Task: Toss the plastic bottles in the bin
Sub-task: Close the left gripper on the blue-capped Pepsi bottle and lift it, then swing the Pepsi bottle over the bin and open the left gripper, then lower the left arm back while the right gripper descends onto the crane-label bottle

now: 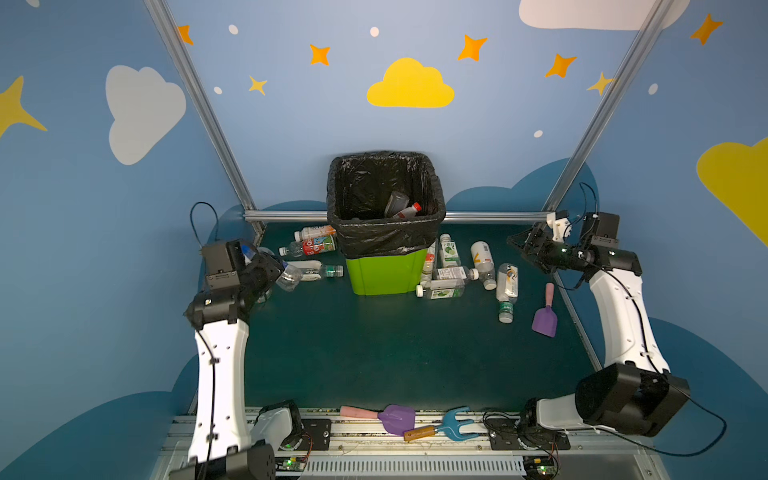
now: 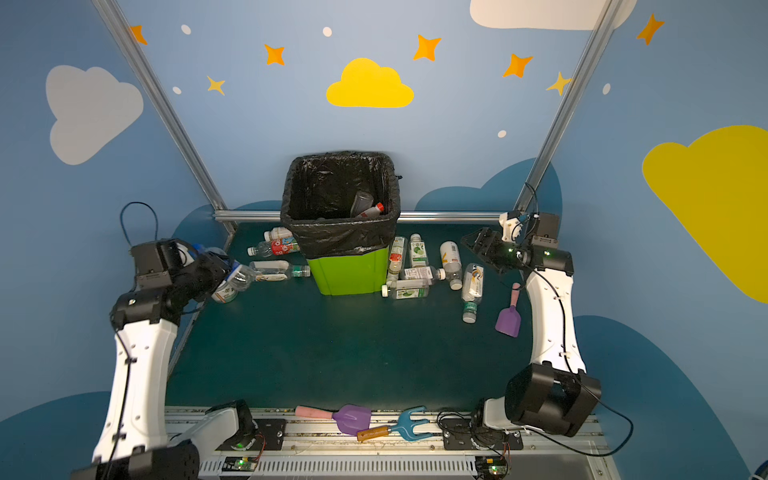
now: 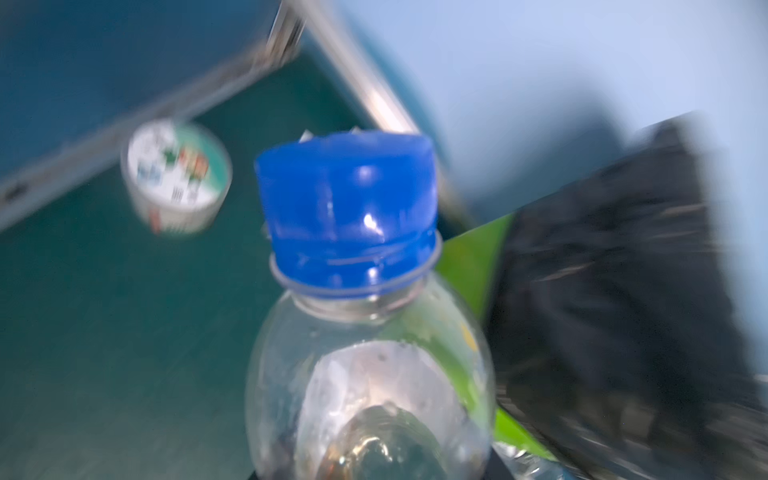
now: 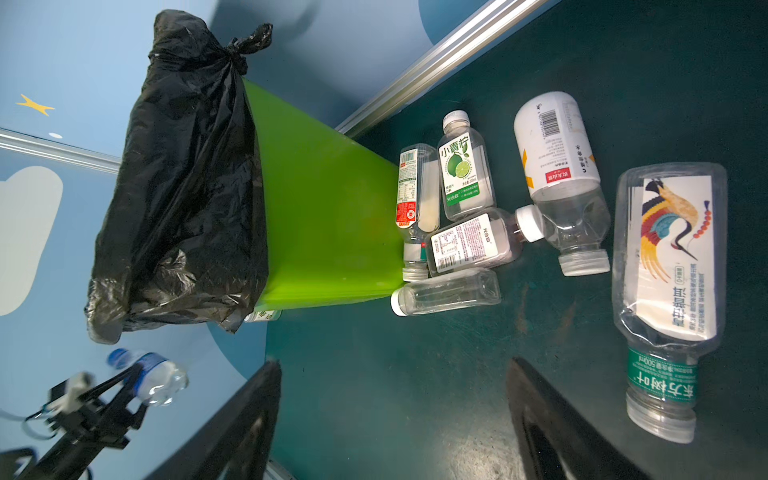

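Note:
The lime-green bin (image 1: 386, 276) (image 2: 349, 276) (image 4: 324, 216) with a black bag over its rim stands at the back centre of the table. In both top views my left gripper (image 1: 277, 270) (image 2: 227, 270) is left of the bin, holding a clear plastic bottle (image 1: 289, 277) (image 2: 242, 276) (image 3: 365, 365) (image 4: 160, 378) with a blue cap (image 3: 347, 216). Two bottles (image 1: 405, 207) lie inside the bin. Several bottles (image 1: 451, 270) (image 4: 461, 199) lie right of the bin, and three (image 1: 316, 245) lie to its left. My right gripper (image 1: 519, 248) (image 2: 471, 244) (image 4: 395, 363) hovers open at the back right, with nothing between its fingers.
A squat green-white jar (image 3: 178, 178) (image 2: 224, 293) sits by the left rail. A purple shovel (image 1: 544, 320) lies right of the bottles. Another shovel (image 1: 397, 417) and a blue fork (image 1: 455, 424) rest on the front rail. Aluminium posts (image 1: 286, 215) frame the back edge.

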### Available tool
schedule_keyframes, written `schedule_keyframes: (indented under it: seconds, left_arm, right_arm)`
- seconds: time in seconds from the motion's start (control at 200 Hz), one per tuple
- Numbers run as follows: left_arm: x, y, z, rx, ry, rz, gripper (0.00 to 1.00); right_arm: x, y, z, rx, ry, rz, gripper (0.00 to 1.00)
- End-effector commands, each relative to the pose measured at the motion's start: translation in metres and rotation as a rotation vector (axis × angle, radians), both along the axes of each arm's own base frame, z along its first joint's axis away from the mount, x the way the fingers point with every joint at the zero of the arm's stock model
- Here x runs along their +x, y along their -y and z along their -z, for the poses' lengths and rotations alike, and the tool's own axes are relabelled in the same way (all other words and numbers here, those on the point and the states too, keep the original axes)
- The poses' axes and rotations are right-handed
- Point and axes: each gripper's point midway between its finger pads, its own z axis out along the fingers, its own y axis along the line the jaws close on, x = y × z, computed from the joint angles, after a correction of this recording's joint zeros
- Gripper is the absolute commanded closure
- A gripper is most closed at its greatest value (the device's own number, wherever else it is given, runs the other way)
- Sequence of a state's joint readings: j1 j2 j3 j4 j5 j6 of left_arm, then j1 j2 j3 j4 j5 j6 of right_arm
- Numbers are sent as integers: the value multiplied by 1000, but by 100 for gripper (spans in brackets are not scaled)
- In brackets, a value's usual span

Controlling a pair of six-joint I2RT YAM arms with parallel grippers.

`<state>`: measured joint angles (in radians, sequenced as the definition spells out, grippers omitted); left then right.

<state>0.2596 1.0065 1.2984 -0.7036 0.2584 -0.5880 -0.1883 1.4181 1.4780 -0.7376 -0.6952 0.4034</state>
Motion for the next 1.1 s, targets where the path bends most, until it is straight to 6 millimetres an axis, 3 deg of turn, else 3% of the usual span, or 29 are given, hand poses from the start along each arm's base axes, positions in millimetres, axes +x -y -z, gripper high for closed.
schedule_keyframes:
  seconds: [0.0,0.125,0.25,0.335,0.36,0.396,0.431,0.476,0.541,0.661,0.716,0.831,0.926,1.091]
  left_arm:
    - [-10,-4,-83,70,300,-43,49]
    - [-16,14,-148,82,516,19,50]
    - [19,64,-187,113,567,207,50]
    - [64,118,-187,174,506,372,49]
    - [80,135,-180,185,465,424,45]
    - [98,154,-177,201,423,485,38]
    - [119,171,-165,210,355,534,18]
    - [139,180,-154,211,269,562,1]
    - [152,176,-150,216,210,529,0]
    - [149,161,-161,227,234,465,0]
    - [136,157,-174,238,295,447,0]
    - [107,139,-169,271,330,382,0]
    - [82,124,-148,324,235,359,0]
    - [42,104,-87,388,38,349,0]
  right_arm:
    - [-5,1,-12,-9,44,16,17]
    - [-6,0,-15,-7,48,22,17]
    - [-4,-4,-18,6,52,17,17]
    - [-3,-9,-20,7,58,10,17]
    - [-4,-10,-19,6,56,10,17]
    - [-4,-12,-19,5,56,6,17]
    - [-4,-13,-19,4,54,6,17]
    - [-6,-15,-19,8,50,0,17]
    - [-10,-17,-19,6,46,-4,17]
    - [-20,-14,-16,-19,41,11,17]
    - [-24,-12,-13,-38,37,23,17]
    - [-28,-7,-4,-63,14,40,17]
    - [-28,-1,6,-99,-16,57,17]
    - [-26,23,44,-234,-140,122,17]
